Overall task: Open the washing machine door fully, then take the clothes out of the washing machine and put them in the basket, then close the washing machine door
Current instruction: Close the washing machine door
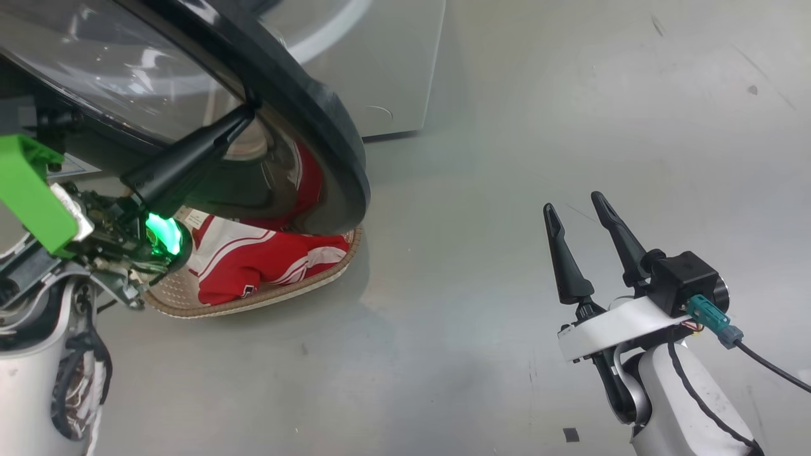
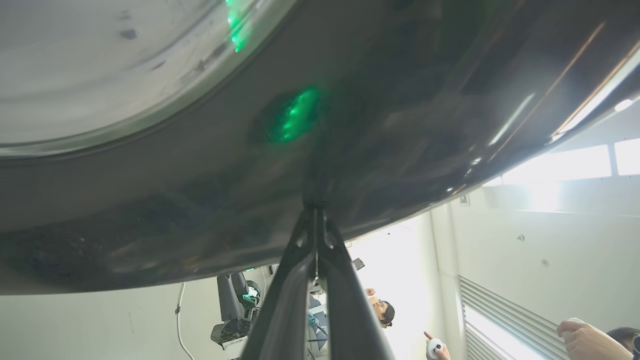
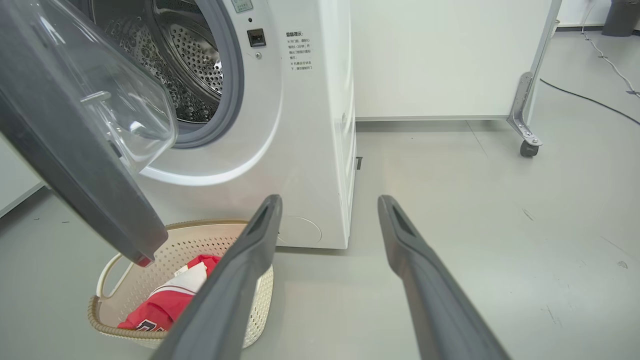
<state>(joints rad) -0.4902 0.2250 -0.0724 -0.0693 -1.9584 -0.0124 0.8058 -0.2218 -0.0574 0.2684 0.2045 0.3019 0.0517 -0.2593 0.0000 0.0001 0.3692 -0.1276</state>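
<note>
The washing machine door (image 1: 329, 126) stands swung out from the white washing machine (image 3: 300, 150), whose steel drum (image 3: 190, 65) shows behind it. My left gripper (image 1: 246, 116) is shut with nothing held, and its fingertips (image 2: 316, 212) press against the door's glossy black ring (image 2: 350, 125). Below the door, the cream basket (image 1: 253, 307) sits on the floor with the red, white-striped clothes (image 1: 253, 259) in it. In the right wrist view the basket (image 3: 125, 265) and the clothes (image 3: 165, 300) lie at the lower left. My right gripper (image 1: 572, 202) hangs open and empty over bare floor, well right of the basket; its fingers frame the floor (image 3: 330, 200).
A white partition (image 3: 450, 60) on a caster (image 3: 525, 147) stands right of the machine, with a cable (image 3: 590, 97) on the grey floor (image 1: 507, 190) beyond. In the left wrist view a person (image 2: 382, 312) and a hand (image 2: 580, 337) show behind the door.
</note>
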